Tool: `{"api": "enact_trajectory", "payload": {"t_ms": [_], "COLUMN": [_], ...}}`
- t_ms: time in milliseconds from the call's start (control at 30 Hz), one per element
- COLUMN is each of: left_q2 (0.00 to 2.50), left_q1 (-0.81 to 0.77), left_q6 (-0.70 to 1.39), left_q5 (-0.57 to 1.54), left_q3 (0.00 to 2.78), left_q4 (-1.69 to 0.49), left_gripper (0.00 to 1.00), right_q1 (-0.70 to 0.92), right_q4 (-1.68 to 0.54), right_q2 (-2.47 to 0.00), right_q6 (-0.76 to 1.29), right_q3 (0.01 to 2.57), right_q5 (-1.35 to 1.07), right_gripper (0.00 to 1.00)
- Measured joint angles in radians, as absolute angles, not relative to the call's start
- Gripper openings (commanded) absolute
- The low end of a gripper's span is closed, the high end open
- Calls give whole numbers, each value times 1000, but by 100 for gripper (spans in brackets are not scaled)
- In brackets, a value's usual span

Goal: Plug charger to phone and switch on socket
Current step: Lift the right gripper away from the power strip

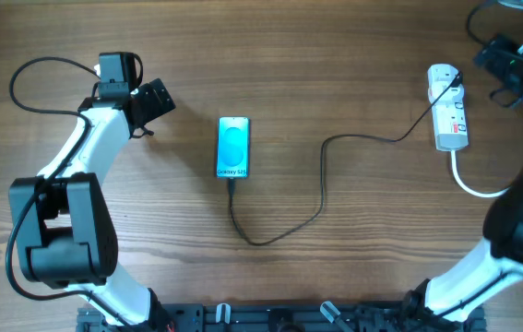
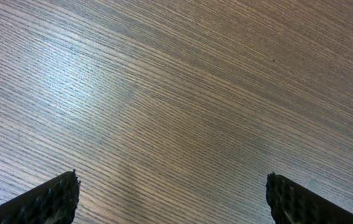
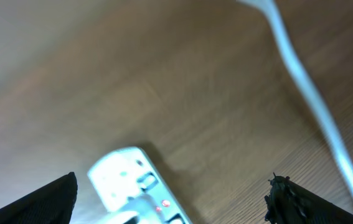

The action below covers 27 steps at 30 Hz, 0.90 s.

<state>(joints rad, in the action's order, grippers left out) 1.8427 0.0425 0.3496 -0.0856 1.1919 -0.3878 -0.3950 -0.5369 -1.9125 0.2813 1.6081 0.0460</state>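
Charger looks seated in the phone, so it's switch time. Right gripper hangs wide open and empty, with the socket just ahead between its fingers. I'd press the switch squarely with one fingertip.

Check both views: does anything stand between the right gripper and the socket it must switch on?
Nothing visible does. The open right gripper hangs close to the socket, which lies between its fingers in the wrist view. The white cord trails off to one side, not across the approach.
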Motion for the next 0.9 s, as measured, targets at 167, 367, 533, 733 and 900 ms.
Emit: {"api": "enact_trajectory", "payload": {"t_ms": [167, 367, 533, 733, 900], "left_q2": [1843, 1843, 1843, 1842, 1843], "left_q1": [43, 43, 43, 43, 43], "left_q6": [350, 350, 350, 350, 350], "left_q5": [-86, -86, -85, -86, -85], "left_q3": [1192, 1192, 1192, 1192, 1192], "left_q4": [-387, -388, -387, -388, -388], "left_gripper": [100, 100, 100, 100, 100], "right_q1": [-395, -395, -395, -395, -395], "right_q4": [-533, -534, -530, -529, -545], "right_q2": [-1695, -1610, -1545, -1409, -1397], "right_q6": [281, 281, 281, 281, 281], "right_q3": [1610, 1610, 1599, 1361, 1152], "right_q5": [46, 46, 46, 46, 46], "right_gripper": [100, 100, 100, 100, 100]}}
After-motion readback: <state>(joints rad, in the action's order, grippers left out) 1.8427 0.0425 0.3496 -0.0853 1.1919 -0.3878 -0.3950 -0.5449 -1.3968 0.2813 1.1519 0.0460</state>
